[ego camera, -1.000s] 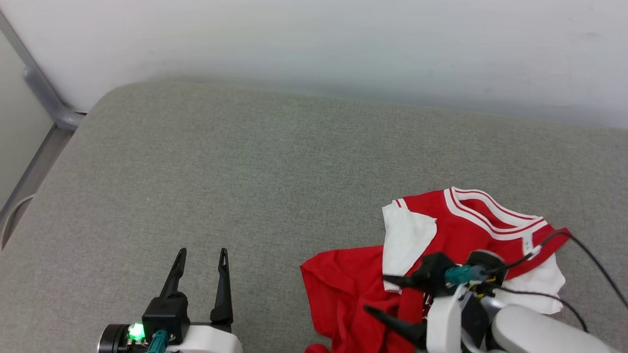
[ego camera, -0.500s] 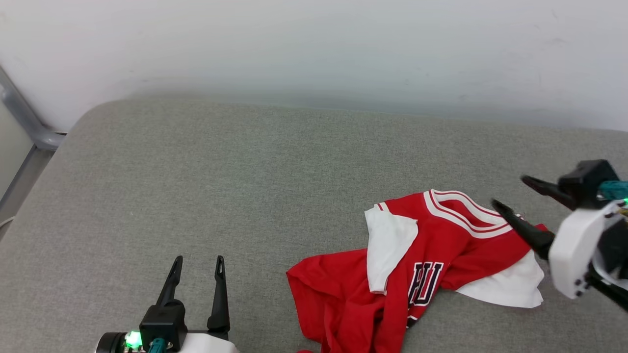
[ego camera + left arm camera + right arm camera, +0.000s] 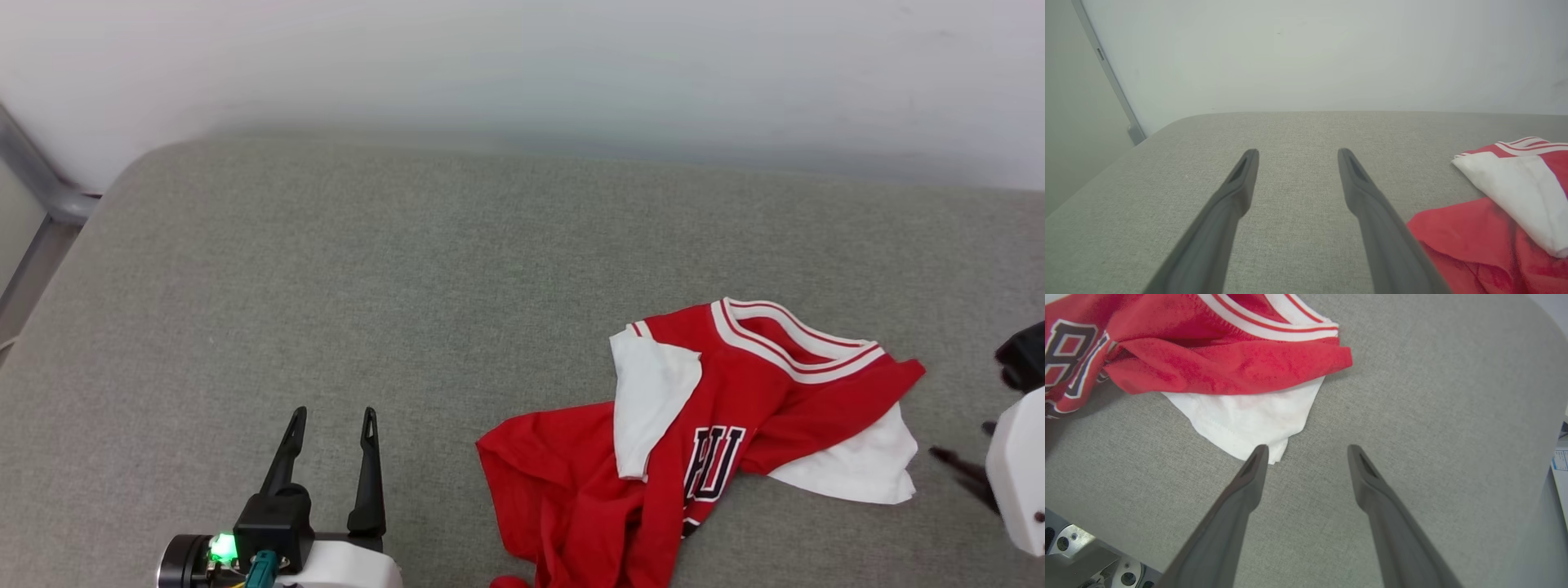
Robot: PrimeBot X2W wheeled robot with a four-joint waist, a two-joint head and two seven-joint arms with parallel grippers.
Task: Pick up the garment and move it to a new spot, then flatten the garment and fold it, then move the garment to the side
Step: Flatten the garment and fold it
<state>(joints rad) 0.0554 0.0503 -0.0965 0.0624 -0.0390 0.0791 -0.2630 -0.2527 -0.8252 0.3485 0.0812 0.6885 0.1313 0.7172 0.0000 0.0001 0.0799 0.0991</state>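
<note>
You have the garment [image 3: 702, 441] lying crumpled on the grey padded surface [image 3: 408, 286], right of centre in the head view and near its front edge. 1 white sleeve [image 3: 653, 408] is folded over the red body. The striped collar [image 3: 784, 351] lies on the far side. Black, white-outlined letters [image 3: 714, 461] show partly between folds. The other white sleeve [image 3: 1249, 416] sticks out from under a red fold.

Your left gripper [image 3: 335, 413] hovers over bare surface well to the left of the garment, its jaws spread and nothing between them.

Your right gripper [image 3: 1307, 449] is likewise spread and empty. 1 fingertip [image 3: 1259, 453] sits just beside the white sleeve's corner; whether it touches you cannot tell.
</note>
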